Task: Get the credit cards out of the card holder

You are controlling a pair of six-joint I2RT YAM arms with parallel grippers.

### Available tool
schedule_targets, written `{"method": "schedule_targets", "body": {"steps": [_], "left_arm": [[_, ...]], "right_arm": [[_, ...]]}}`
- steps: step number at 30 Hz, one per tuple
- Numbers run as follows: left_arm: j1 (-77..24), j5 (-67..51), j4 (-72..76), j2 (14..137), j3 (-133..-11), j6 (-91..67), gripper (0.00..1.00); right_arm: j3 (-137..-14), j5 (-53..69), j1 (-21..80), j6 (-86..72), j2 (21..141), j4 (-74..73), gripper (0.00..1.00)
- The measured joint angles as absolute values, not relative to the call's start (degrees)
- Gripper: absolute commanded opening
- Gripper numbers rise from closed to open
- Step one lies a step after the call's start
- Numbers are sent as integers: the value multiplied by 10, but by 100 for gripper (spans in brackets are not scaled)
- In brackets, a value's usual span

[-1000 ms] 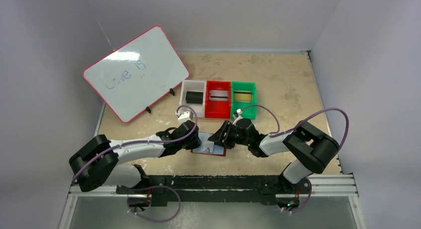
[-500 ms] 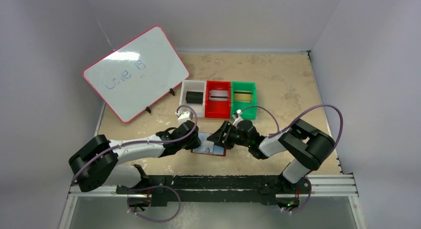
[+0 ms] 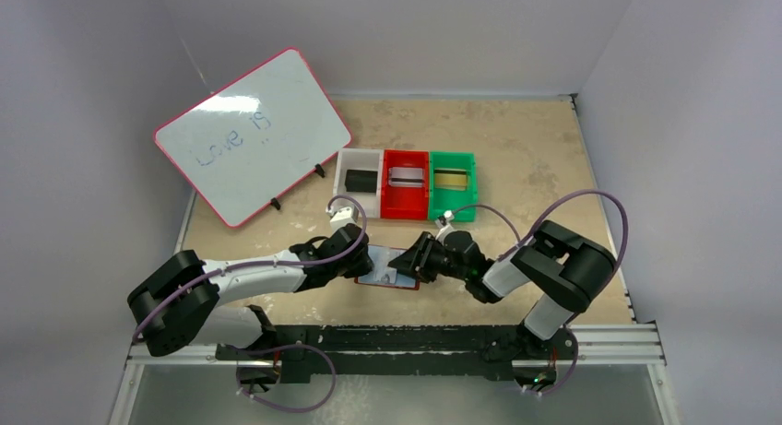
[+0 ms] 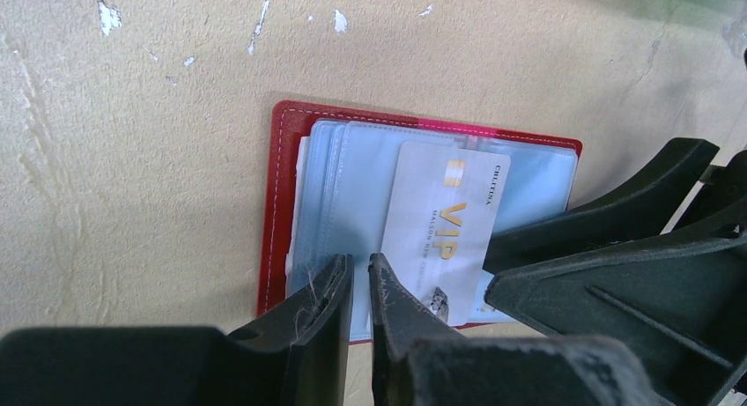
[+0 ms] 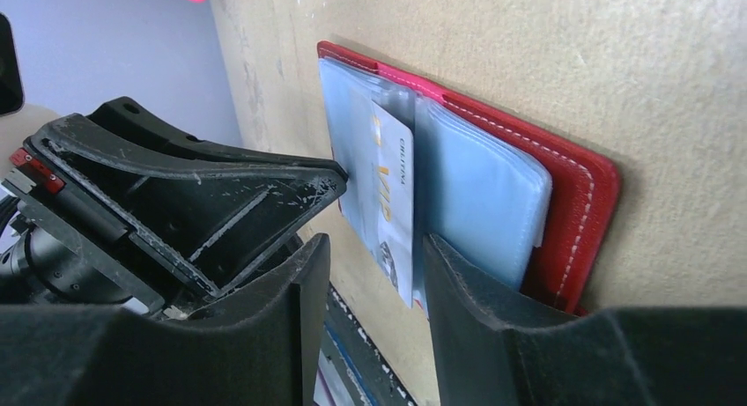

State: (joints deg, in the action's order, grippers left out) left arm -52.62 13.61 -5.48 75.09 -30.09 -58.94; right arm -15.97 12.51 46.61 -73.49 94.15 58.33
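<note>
overhead view: dark red card holder [image 3: 392,270] lying open and flat on a beige table [image 3: 516,148], low centre of frame, with one gripper at its left edge and one at its right. inside, pale blue clear sleeves [image 4: 370,168] fanned out, and among them a pale vip credit card [image 4: 440,217] with gold lettering, middle of the left wrist frame; cannot tell if inside a sleeve or on top of one. left gripper [image 4: 359,278] at bottom centre of that frame, fingers set nearly together with only a thin slit between, tips down at the lower edge of the sleeves; cannot tell if pinching a sleeve or merely pressing on it. right gripper [image 5: 374,247] across the lower half of the right wrist frame, fingers parted and grasping nothing, the card's lower end in the gap between them. above the holder in the overhead frame, a row of three small bins: white bin [image 3: 360,155] with a black card [image 3: 360,180], red bin [image 3: 406,206] with a silver-grey card [image 3: 405,176], green bin [image 3: 452,209] with a gold card [image 3: 451,179]. upper left, a pink-edged whiteboard [image 3: 254,135] tilted on small feet, faint writing across it.
</note>
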Motion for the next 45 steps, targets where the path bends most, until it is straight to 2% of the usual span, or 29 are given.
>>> {"method": "schedule_targets", "body": {"steps": [11,35,41,45], "left_arm": [[-526,136,-56,751,-301,-589,12],[-526,136,-57,751,-301,-589,12],[-526,136,-56,751,-301,-589,11],[-526,136,-56,751,-301,-589,11]], "right_arm": [[-146,131,467,-740,974,632,29],[-146,131,469,-733,983,646,24],[-159,131,469,-725,983,627,17],[-162,131,469,-719,983,627,8]]}}
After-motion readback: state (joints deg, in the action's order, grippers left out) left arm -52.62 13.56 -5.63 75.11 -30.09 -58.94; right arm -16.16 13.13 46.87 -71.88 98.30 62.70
